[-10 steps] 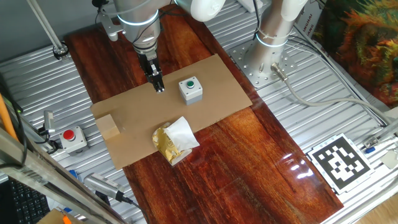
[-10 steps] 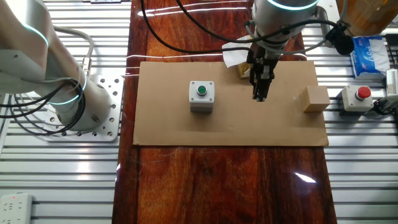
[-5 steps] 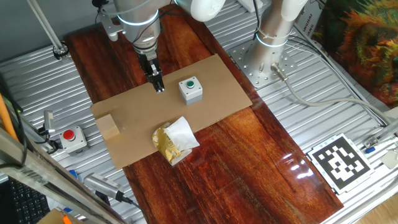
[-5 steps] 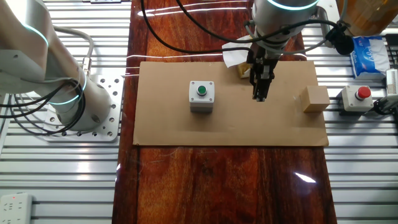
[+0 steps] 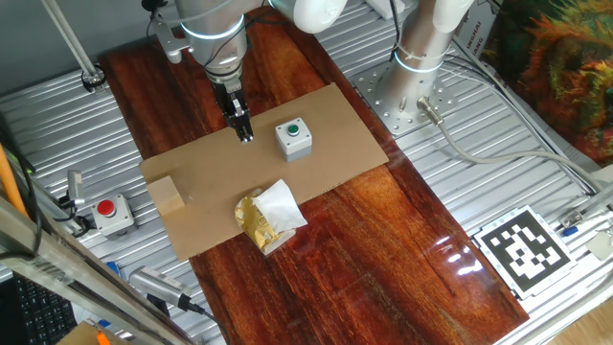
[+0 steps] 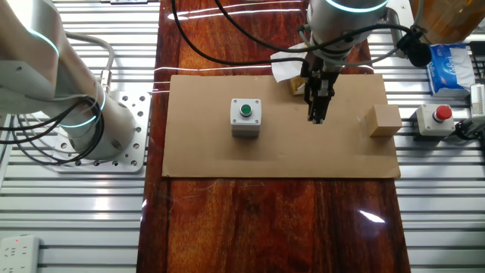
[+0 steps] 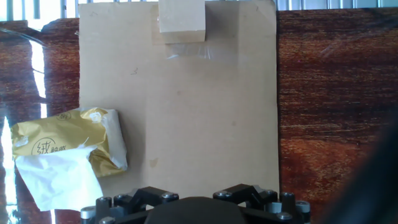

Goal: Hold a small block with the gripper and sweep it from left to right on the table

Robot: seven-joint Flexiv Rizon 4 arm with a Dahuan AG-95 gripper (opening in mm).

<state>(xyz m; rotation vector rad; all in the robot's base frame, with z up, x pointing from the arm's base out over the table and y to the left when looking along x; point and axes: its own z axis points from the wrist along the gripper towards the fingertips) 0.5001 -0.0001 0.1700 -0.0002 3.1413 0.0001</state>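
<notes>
The small block (image 5: 170,194) is a tan wooden cube at the left end of the cardboard sheet; it also shows in the other fixed view (image 6: 385,120) and at the top of the hand view (image 7: 181,22). My gripper (image 5: 246,137) hangs tip-down over the cardboard, between the block and the grey button box, well apart from the block. Its black fingers look pressed together and hold nothing; the other fixed view (image 6: 315,117) shows the same. The hand view shows only the black gripper body at the bottom edge. The red-brown table (image 5: 383,249) lies under the cardboard.
A flat cardboard sheet (image 5: 326,144) covers the table's middle. On it stand a grey box with a green button (image 5: 293,137) and a crumpled gold-and-white wrapper (image 5: 268,218). A red-button box (image 5: 113,213) sits on the ribbed metal beside the block. A white-and-silver post (image 5: 421,48) stands behind.
</notes>
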